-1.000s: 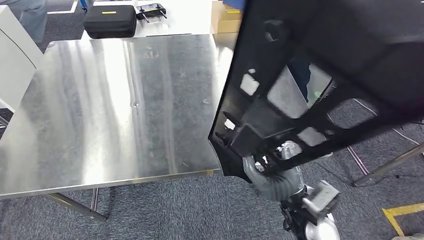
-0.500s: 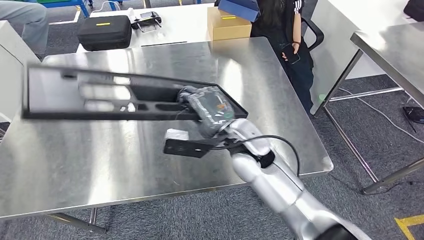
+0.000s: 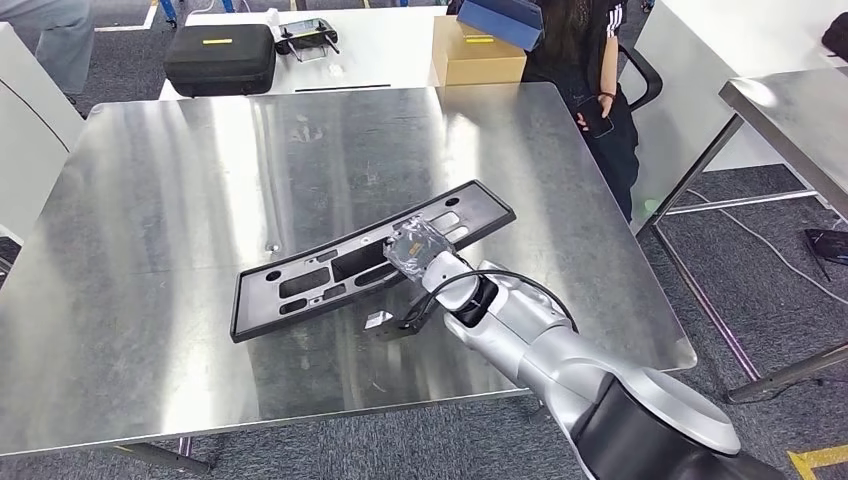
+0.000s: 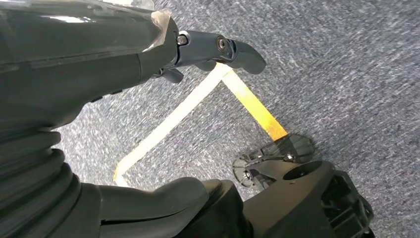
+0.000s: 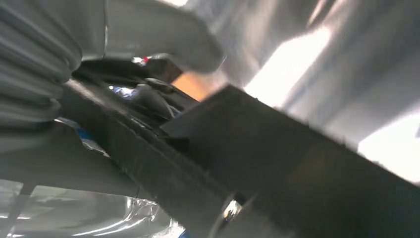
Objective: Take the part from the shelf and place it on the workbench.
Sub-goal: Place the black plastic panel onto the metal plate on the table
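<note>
Head view showed the right hand [image 3: 418, 247] still grasping the black part [image 3: 330, 275], which had swung down flat onto the workbench [image 3: 150, 200], leaving only release.

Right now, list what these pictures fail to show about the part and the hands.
- Right hand fingers: head view, hidden by its own back and the black part.
- Whether the part lies flat on the workbench: right wrist view, blurred.
- Left hand: left wrist view, mostly cut off.
</note>
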Motion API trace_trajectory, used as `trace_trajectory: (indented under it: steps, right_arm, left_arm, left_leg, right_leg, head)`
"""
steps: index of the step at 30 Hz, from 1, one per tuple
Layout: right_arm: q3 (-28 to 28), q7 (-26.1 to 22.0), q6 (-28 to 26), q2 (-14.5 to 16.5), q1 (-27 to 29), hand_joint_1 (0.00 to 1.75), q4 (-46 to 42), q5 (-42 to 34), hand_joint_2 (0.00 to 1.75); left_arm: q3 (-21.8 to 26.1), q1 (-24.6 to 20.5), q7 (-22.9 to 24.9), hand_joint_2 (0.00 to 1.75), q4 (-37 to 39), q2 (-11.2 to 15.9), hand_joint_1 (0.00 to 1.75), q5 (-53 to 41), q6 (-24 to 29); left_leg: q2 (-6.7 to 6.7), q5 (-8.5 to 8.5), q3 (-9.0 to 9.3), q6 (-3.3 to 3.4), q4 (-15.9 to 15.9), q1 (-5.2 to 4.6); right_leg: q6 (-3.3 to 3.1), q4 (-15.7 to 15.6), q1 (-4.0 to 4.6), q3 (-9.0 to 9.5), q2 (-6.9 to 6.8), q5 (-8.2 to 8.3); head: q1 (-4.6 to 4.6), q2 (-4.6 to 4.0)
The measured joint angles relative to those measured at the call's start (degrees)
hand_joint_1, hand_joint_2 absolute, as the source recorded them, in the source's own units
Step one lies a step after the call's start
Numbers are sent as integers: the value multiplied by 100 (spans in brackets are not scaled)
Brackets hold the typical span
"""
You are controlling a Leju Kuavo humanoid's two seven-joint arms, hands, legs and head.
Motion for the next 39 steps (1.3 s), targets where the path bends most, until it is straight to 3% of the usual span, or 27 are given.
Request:
trace_trajectory:
  steps: [7, 11, 28, 39]
  right_arm:
    - [67, 225, 176, 2, -103, 0, 488, -284, 0]
    - [68, 260, 216, -20, -125, 0, 608, -278, 0]
    - [-96, 505, 179, -28, -178, 0, 677, -308, 0]
    - [-300, 623, 84, -58, 40, 0, 690, -350, 0]
  left_arm:
    - [-119, -5, 5, 175, 0, 11, 0, -14, 48]
    - [-127, -2, 6, 0, 0, 18, 0, -11, 52]
    - [-128, 34, 190, 0, 4, 5, 0, 178, 103]
    - [-128, 150, 205, 0, 24, 1, 0, 210, 130]
  left_leg:
    - [8, -15, 22, 27, 0, -6]
    - [19, -13, 36, 29, -10, -3]
    - [55, 11, 61, 26, -147, -2]
    - [53, -31, 97, 30, -176, -5]
  right_leg:
    - [36, -17, 2, 22, -4, 4]
    - [58, -16, 6, 30, 1, 8]
    - [89, -95, 6, 22, 25, 35]
    - [74, -162, 4, 81, 24, 6]
  head:
    - [0, 0]
    - [-1, 0]
    - [-1, 0]
    - [-1, 0]
